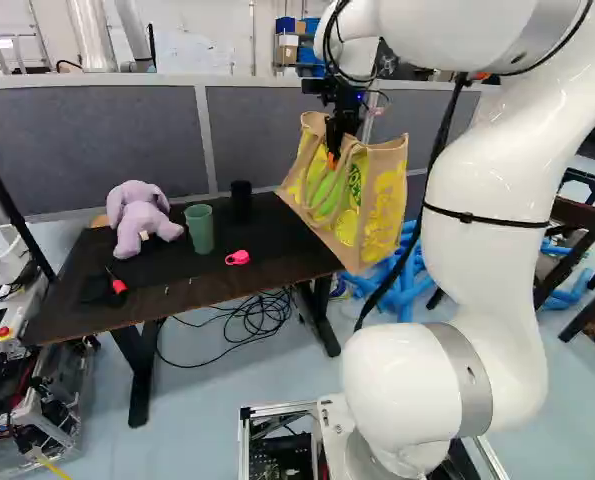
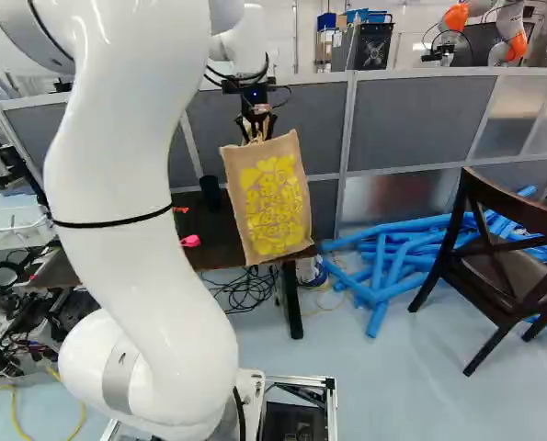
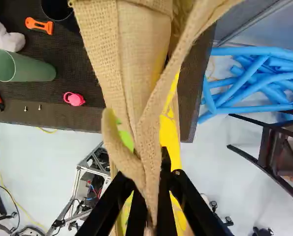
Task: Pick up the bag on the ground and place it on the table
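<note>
The tool (image 1: 333,157) gripped the bag (image 2: 273,202) by its handles (image 3: 148,147) near the bench's (image 1: 147,308) end. It looked light and floppy, best held high, by those handles.

Tan bag (image 1: 382,215), yellow print — hanging tilted, raised near dark table (image 1: 202,291)

The table (image 1: 187,299) stands before the partition (image 1: 127,140). On it, left to right: stuffed toy (image 1: 135,215), cup (image 1: 200,232), mug (image 1: 241,203). Cables (image 1: 255,318) lie beneath. At its right end, the bag (image 1: 382,205) hangs in the gripper (image 1: 333,158). Tubes (image 2: 379,268), then a chair (image 2: 512,268), are farther right.
</note>
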Tool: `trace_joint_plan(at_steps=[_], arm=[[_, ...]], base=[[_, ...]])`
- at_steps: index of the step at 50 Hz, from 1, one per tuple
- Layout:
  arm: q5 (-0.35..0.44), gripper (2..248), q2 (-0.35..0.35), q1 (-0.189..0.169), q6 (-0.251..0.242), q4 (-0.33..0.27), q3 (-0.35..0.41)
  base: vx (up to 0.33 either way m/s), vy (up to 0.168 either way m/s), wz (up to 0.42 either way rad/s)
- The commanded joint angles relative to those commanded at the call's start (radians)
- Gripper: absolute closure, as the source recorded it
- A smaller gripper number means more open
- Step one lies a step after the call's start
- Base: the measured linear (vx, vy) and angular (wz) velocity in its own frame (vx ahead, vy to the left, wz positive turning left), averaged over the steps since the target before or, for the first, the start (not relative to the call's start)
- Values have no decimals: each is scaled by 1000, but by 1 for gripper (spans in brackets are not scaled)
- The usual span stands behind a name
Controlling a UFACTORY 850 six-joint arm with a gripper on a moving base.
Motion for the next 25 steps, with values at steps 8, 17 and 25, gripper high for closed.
trace_joint_plan(at_steps=[8,17,25], arm=[[0,228,-39,-8,0,0,-28],[0,228,-79,-16,0,0,-75],[0,228,-116,-21,0,0,-123]], base=[[0,0,0],[0,0,0],[0,0,0]])
